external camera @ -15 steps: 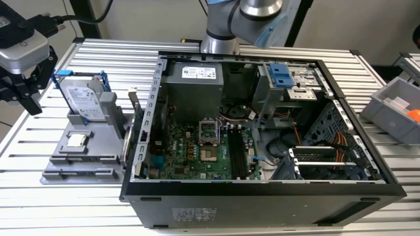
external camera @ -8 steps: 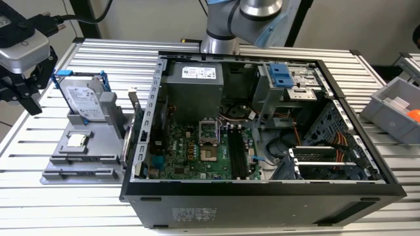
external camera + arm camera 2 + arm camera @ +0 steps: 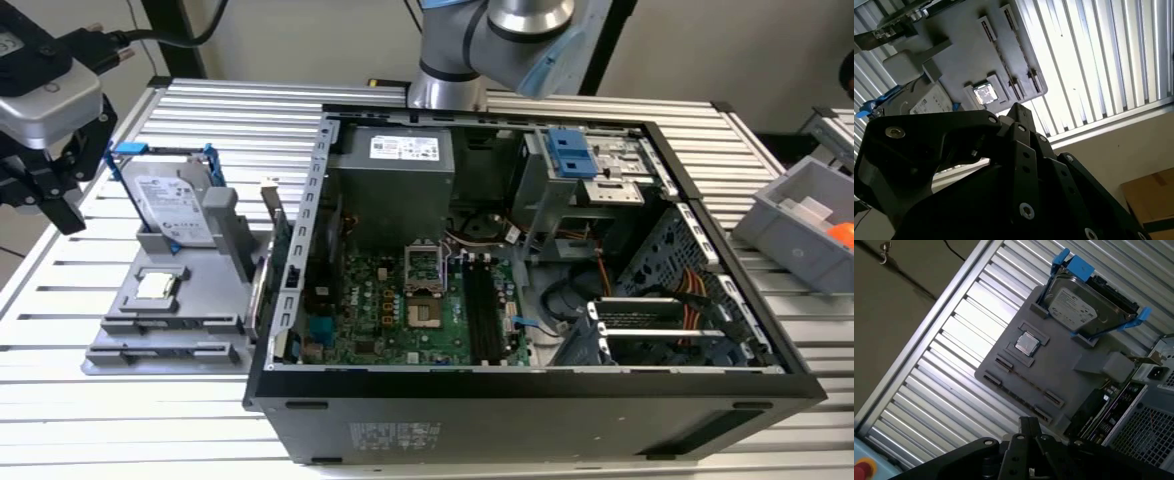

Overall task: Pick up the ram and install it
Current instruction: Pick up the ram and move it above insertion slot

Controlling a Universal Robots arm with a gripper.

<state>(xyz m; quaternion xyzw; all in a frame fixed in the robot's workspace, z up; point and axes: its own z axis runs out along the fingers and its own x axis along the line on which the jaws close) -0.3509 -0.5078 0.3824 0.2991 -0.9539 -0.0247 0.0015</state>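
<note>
**Ram on edge in the fixture, end effector off to one side**

Nearest us in the exterior view sat the open black desktop computer case on the ribbed aluminium tabletop. Its green motherboard and long black memory slots lay exposed. Just beside the case, on the exterior view's left, lay the flat grey plastic fixture, with a small square silver processor chip seated in it. The ram, a thin dark circuit-board stick, stood on its long edge along the fixture's front edge. Farther back, the silver hard drive in a blue caddy leaned tilted on the fixture. The black end effector hung past the fixture's far left corner, apart from the ram. It was fully closed. Beyond the case rose the grey arm column.
</note>
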